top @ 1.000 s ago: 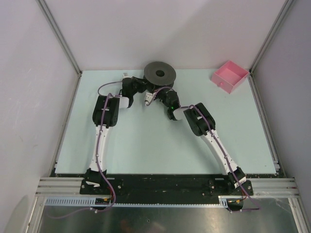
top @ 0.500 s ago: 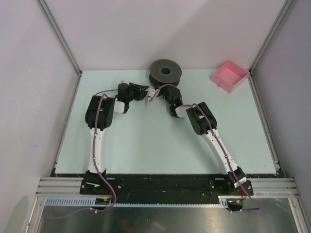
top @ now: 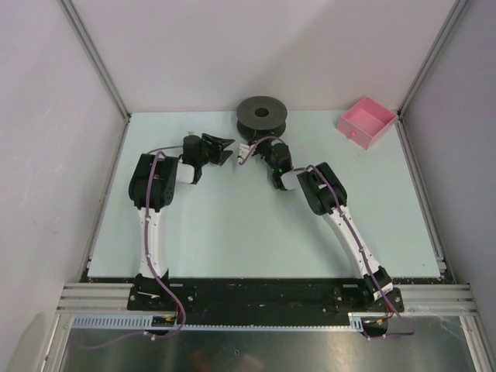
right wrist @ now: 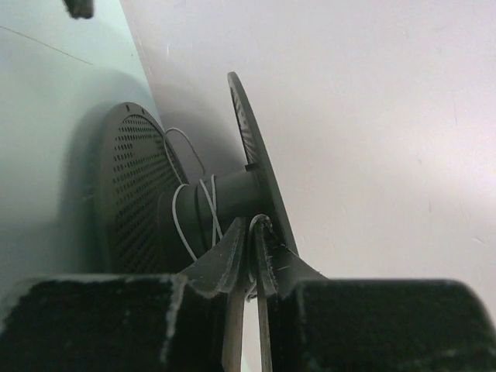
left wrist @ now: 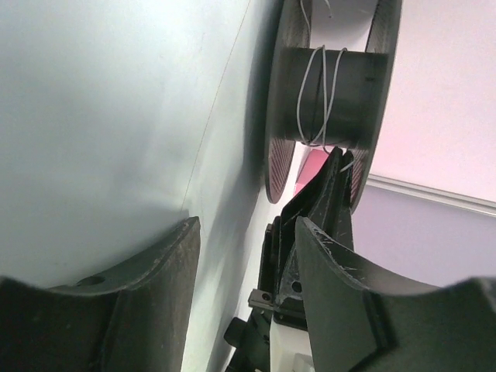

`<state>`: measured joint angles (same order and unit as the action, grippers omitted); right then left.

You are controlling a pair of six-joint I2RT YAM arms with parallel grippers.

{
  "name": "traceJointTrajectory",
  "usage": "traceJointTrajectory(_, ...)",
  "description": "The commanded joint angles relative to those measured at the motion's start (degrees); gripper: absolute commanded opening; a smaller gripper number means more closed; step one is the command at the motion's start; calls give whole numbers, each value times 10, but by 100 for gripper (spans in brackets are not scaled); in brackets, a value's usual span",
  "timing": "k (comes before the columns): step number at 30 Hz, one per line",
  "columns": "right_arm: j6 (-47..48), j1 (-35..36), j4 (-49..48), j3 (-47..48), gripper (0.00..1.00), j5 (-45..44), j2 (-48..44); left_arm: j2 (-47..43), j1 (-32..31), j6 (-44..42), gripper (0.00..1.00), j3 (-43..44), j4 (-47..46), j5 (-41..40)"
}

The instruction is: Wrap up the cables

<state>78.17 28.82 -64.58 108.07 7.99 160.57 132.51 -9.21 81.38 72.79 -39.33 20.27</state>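
Facing the spool [top: 262,115], left end effector [left wrist: 246,230] is open and empty; right end effector [right wrist: 252,225] nearly closed, grip on the cables [left wrist: 302,101] indeterminate.

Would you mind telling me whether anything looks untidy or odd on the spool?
Yes: the thin whitish wire sits loose on the hub of the dark grey spool, with slack loops standing off it rather than lying tight.

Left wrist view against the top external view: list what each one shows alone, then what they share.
Only the left wrist view shows the thin whitish wire, looped around the core of the spool. Only the top external view shows the whole pink box. Both show that dark grey spool and the open left hand.
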Motion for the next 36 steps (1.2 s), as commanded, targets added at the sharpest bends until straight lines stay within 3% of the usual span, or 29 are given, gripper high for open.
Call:
traceJointTrajectory(1,9,8,-27,-62,13,7,12,-40,7,-24,57,4,-7,3)
traceJointTrajectory(11,3,28,-84,-194,12,6,-33,-60,9,-40,59,-18,-7,2)
traceJointTrajectory(28,9,58,-120,-291,17,12,-73,-118,14,-69,65,-83,-7,12)
traceJointTrajectory(36,-30,89,-159,-401,23,-12,-164,-200,19,-137,67,-138,15,25)
